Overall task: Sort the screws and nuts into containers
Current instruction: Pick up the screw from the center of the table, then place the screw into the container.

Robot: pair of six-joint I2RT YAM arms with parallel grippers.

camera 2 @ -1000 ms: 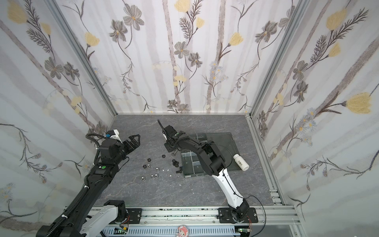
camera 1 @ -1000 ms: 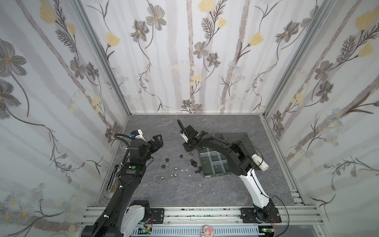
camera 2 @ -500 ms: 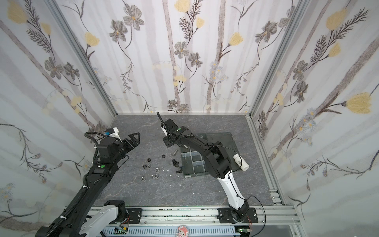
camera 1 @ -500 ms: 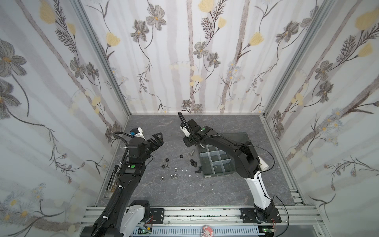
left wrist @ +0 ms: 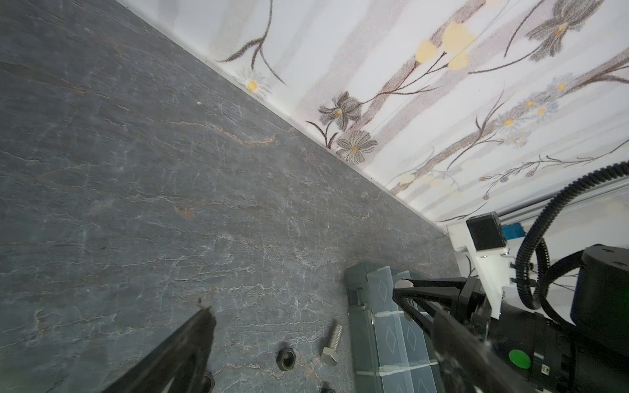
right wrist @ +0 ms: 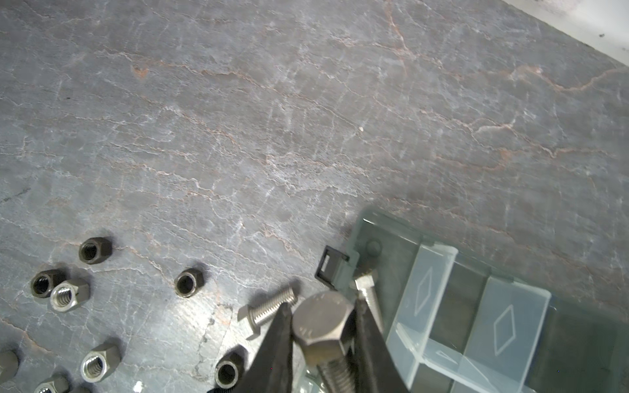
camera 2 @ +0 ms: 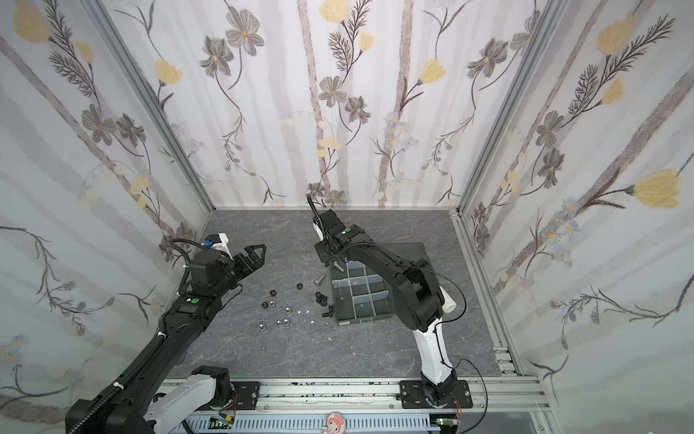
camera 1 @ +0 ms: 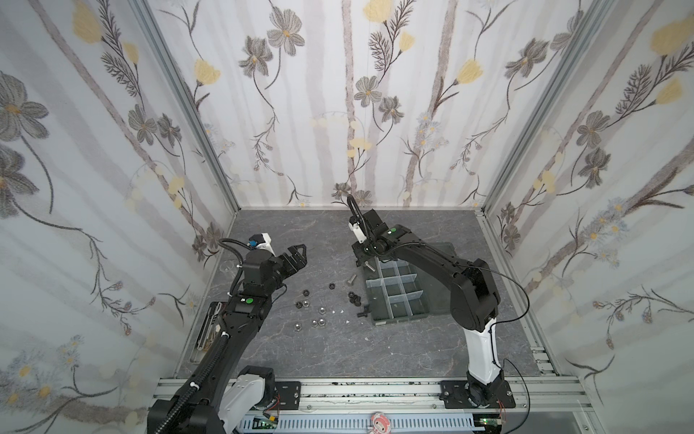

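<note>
**A:** What is the right gripper [right wrist: 321, 302] doing?

**B:** It is clenched on a silver hex bolt [right wrist: 321, 325]. The hexagonal head is squeezed between the two black fingers, and the threaded shank runs back toward the wrist.

**A:** Where is it?

**B:** In both top views it hangs at the far corner of the organizer box [camera 1: 400, 320], on the side facing the loose hardware. I cannot tell whether the bolt is over the corner compartment or just outside the rim.

**A:** And the box itself?

**B:** It is dark grey and stands on the slate-patterned table [camera 1: 300, 233]. Translucent dividers [right wrist: 435, 272] split it into compartments. Its lid [camera 2: 411, 250] lies open flat on the side away from the parts.

**A:** Any other bolt?

**B:** One loose bolt [camera 1: 352, 279] lies on its side on the table, just beside the box and near the right gripper.

**A:** The nuts?

**B:** All of them are on the table, between the two arms. The black nuts [camera 1: 331, 286] lie mostly on the far side of the scatter, with two more close to the box wall. The silver nuts [camera 1: 321, 310] lie nearer the robot's base. One silver nut rests against a black one.

**A:** And the left gripper [camera 1: 298, 257]?

**B:** It is released, with its jaws spread wide and gripping nothing. It hangs above the table on the far side of the nuts from the box, well apart from the box and pointing toward the right arm.
</note>
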